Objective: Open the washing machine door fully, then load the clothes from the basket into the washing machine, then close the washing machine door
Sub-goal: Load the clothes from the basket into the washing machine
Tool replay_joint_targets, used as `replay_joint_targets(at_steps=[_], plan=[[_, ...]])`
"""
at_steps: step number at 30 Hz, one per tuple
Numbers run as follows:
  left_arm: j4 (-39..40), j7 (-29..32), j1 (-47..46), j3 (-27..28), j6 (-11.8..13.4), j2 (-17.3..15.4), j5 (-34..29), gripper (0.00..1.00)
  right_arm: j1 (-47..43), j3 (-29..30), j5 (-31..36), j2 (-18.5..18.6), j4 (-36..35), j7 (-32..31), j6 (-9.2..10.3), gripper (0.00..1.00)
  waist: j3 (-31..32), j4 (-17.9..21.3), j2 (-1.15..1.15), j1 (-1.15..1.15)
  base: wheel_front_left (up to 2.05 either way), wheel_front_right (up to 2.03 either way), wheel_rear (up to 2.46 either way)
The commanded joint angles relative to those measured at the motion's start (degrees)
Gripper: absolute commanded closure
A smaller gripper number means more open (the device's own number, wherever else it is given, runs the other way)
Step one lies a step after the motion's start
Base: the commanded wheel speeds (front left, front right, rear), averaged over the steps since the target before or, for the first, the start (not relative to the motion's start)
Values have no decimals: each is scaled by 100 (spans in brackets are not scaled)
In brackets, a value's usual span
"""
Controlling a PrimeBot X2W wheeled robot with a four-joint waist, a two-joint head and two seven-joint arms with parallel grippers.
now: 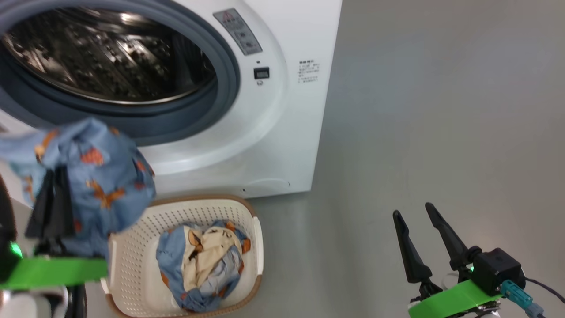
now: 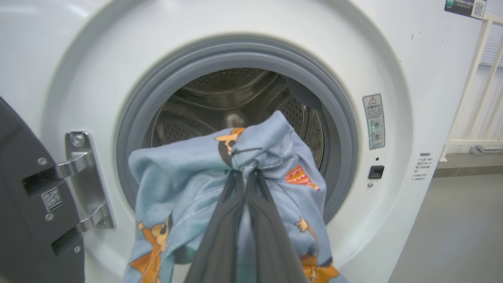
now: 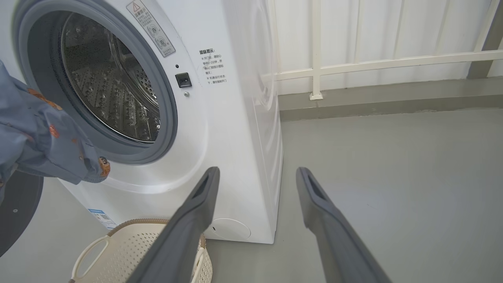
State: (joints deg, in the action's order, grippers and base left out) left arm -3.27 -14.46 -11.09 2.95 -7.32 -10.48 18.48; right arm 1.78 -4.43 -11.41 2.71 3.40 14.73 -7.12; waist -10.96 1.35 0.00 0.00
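The washing machine (image 1: 282, 110) stands with its steel drum (image 1: 106, 57) exposed; the washing machine door (image 2: 15, 220) is swung open at the left, its dark edge on the hinges. My left gripper (image 1: 55, 174) is shut on light blue clothes (image 1: 101, 176) with orange figures, held up in front of the drum mouth (image 2: 235, 106); the fabric (image 2: 177, 181) drapes over the fingers. More blue and cream clothes (image 1: 203, 260) lie in the cream basket (image 1: 256, 229) on the floor below the machine. My right gripper (image 1: 412, 211) stands open and empty over the floor at the right.
Grey floor (image 1: 441, 132) stretches to the right of the machine. A white railing (image 3: 353, 65) runs along the wall behind. The basket (image 3: 129, 243) sits close against the machine's front, just below and left of my right gripper (image 3: 258, 173).
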Motion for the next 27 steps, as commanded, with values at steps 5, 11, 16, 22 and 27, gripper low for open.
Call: replay_joint_targets(at_steps=[5,11,16,22,27], plan=[[19,-53,-995,190,-17,-352,140,100,295,-203,-56,17,-263,27,-36,0,-684,196,0,0,0,0,0],[-214,-53,-1741,245,-17,-608,296,100,474,-263,-45,17,-434,27,-36,0,-1312,342,0,0,0,0,0],[-389,-53,-2238,298,-17,-766,438,100,582,-276,-39,17,-556,27,-36,0,-1787,425,0,0,0,0,0],[-749,-53,-2983,243,-17,-1003,677,100,750,-335,-51,17,-745,27,-36,0,-2475,541,0,0,0,0,0],[-1193,-54,-3588,-68,-17,-1245,875,100,869,-410,-103,17,-831,27,-36,0,-2881,632,0,0,0,0,0]])
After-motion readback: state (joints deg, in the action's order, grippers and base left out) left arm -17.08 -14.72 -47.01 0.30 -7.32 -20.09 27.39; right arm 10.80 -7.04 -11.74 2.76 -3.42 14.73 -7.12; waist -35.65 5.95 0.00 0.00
